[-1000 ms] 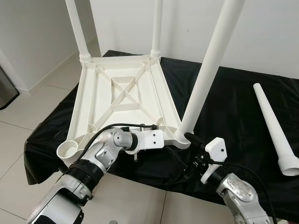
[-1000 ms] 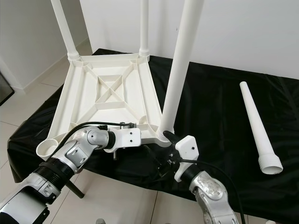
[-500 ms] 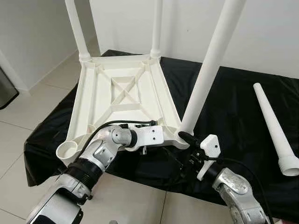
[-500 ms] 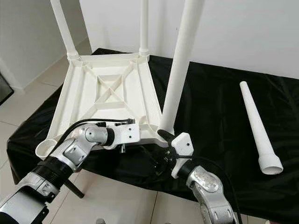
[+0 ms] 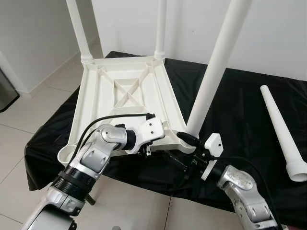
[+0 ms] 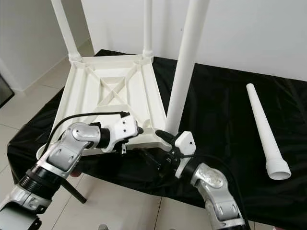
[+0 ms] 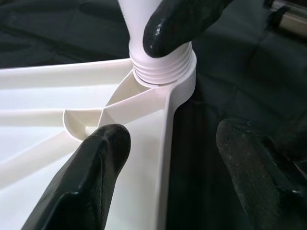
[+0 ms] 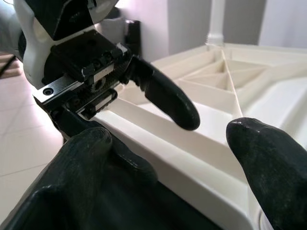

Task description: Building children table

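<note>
Left gripper [image 7: 165, 158] sits at the near edge of the upturned white tabletop [image 5: 125, 93], fingers spread. One finger [image 7: 91, 167] is over the ribbed inside of the top, the other [image 7: 254, 167] is outside over the black cloth [image 5: 240, 110], so the rim runs between them. Can't tell whether either finger touches the rim.

Right gripper [image 8: 168, 158] is at the same near edge, just beside the near-right corner, also spread. One finger [image 8: 268, 163] is above the rim, the other [image 8: 91, 163] lower down by the edge on the cloth side. Its upper fingertip is in front of the threaded base of the near-right leg [image 5: 218, 62] (seen in the left wrist view). The two grippers face each other, tips near but apart.

Tabletop lies upside down on the cloth-covered surface, X-braced underside up. Three legs stand upright in its sockets: far-left leg [image 5: 79, 28], far-right leg [image 5: 160, 26] and the near-right one. Near-left socket [image 5: 68, 154] is open. A fourth leg [image 5: 283, 132] lies flat on the cloth, well apart on the robot's right, wide threaded end toward the robot.

Tiled floor [image 5: 24, 124] around, white wall [image 5: 278, 33] behind.
</note>
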Available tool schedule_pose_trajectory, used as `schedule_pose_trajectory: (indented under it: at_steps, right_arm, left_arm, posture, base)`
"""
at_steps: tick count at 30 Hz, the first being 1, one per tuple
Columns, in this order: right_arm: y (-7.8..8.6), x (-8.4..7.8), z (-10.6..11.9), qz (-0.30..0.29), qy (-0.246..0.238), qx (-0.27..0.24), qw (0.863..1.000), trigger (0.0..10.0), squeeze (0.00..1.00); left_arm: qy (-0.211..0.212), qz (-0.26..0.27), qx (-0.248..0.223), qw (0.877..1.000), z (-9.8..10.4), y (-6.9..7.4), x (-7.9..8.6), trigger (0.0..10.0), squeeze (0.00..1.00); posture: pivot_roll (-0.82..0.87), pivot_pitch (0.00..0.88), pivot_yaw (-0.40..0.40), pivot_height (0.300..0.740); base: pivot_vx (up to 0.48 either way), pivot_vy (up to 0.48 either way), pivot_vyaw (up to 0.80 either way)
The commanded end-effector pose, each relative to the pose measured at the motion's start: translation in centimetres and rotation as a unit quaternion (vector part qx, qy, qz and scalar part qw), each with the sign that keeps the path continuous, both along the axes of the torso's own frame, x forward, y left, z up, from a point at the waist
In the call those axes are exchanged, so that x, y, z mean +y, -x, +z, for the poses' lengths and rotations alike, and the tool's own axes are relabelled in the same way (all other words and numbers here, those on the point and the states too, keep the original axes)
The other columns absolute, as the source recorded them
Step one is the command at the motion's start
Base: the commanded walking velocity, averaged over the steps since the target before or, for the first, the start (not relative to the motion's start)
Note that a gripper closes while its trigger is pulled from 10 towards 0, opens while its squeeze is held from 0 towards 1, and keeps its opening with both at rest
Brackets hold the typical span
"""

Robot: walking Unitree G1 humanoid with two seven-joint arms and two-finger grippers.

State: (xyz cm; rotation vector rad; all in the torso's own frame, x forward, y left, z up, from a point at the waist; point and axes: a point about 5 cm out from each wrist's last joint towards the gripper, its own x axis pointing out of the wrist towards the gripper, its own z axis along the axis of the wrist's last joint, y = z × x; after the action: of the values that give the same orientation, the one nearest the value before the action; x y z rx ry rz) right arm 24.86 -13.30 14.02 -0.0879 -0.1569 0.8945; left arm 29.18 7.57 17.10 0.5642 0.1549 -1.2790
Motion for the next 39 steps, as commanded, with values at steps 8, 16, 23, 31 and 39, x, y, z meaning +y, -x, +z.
schedule_pose_trajectory:
  at_steps: [8, 16, 23, 31, 39]
  right_arm:
    - [-1.5, -1.7, -0.5, -0.010, 0.024, 0.013, 1.000, 10.0, 0.00]
    - [-2.4, -2.1, -0.6, -0.013, 0.026, 0.007, 1.000, 10.0, 0.00]
    - [-3.4, -2.3, -1.0, -0.028, 0.011, 0.009, 1.000, 10.0, 0.00]
    - [-5.9, -3.8, -0.6, -0.065, 0.022, -0.001, 0.998, 10.0, 0.00]
    - [-7.4, -4.3, -0.1, -0.074, 0.025, -0.003, 0.997, 10.0, 0.00]
  left_arm:
    - [0.060, 0.006, 0.042, 0.997, 0.8, 1.0, -0.1, 10.0, 0.00]
    - [0.102, 0.123, 0.045, 0.986, 0.4, -0.5, 0.8, 10.0, 0.00]
    - [0.131, 0.229, 0.059, 0.963, -1.0, -1.1, 1.5, 10.0, 0.00]
    - [0.146, 0.217, 0.074, 0.962, -1.1, -0.2, 0.4, 10.0, 0.00]
    - [0.150, 0.212, 0.079, 0.962, -1.5, 0.5, -0.5, 10.0, 0.00]
  posture:
    - [-0.02, 0.023, -0.030, 0.740]
    - [-0.01, 0.023, -0.031, 0.740]
    - [0.00, 0.017, -0.029, 0.740]
    - [0.00, 0.009, -0.032, 0.740]
    - [0.00, 0.002, -0.033, 0.740]
  base:
    - [0.000, 0.000, 0.00]
    - [0.000, 0.000, 0.00]
    - [0.000, 0.000, 0.00]
    - [0.000, 0.000, 0.00]
    - [0.000, 0.000, 0.00]
